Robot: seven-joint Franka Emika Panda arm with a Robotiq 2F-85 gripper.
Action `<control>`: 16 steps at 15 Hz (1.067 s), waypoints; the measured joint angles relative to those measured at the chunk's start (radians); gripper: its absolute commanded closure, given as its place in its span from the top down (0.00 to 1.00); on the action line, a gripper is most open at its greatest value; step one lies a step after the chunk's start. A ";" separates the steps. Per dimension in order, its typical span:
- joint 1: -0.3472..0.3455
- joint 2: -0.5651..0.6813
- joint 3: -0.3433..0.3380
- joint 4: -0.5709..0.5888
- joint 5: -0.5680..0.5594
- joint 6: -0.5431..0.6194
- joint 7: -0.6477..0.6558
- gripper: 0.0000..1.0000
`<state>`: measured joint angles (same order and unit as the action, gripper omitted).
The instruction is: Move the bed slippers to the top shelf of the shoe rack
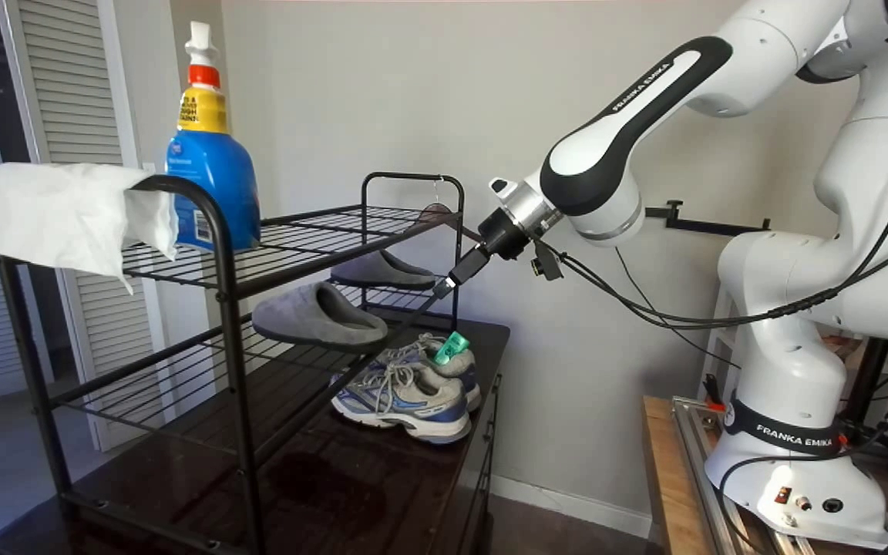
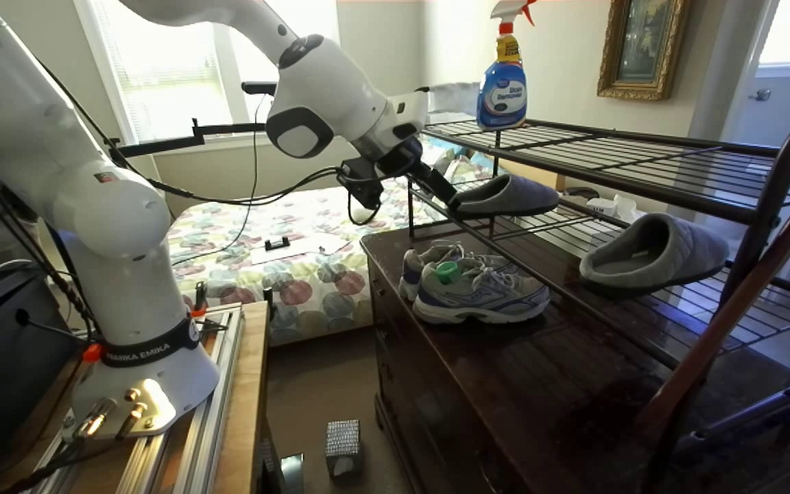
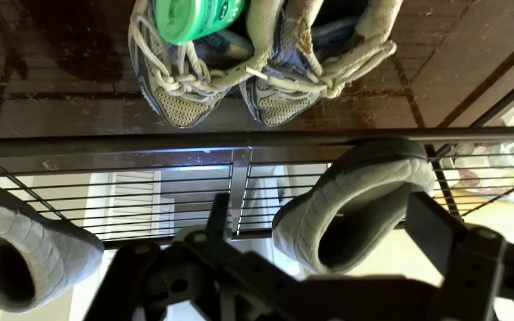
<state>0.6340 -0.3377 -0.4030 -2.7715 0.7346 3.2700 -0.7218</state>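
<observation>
While the wide-spread gripper [image 3: 321, 207] faces one quilted slipper [image 3: 341, 203] at the lower wire shelf's edge [image 3: 172, 143], a spray bottle [image 1: 211, 166] occupies one end of the top shelf [image 1: 297, 270].

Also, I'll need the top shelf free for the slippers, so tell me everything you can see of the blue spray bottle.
The spray bottle looks like plastic: blue body, yellow neck, red collar, white spray head with a red trigger. In an exterior view its label reads "Stain Remover"; a barcode shows low on another side. It stands upright on the wire top shelf, at the end where the white cloth hangs; whether it touches the cloth is unclear.
</observation>
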 measured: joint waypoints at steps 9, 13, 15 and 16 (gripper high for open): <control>0.151 0.026 -0.026 0.001 -0.003 0.236 0.019 1.00; 0.272 0.063 -0.088 0.001 -0.031 0.346 0.072 1.00; 0.312 0.095 -0.130 0.001 -0.071 0.378 0.122 1.00; 0.327 0.114 -0.152 0.002 -0.097 0.387 0.153 1.00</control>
<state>0.9612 -0.2234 -0.5550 -2.7699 0.6378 3.6574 -0.5691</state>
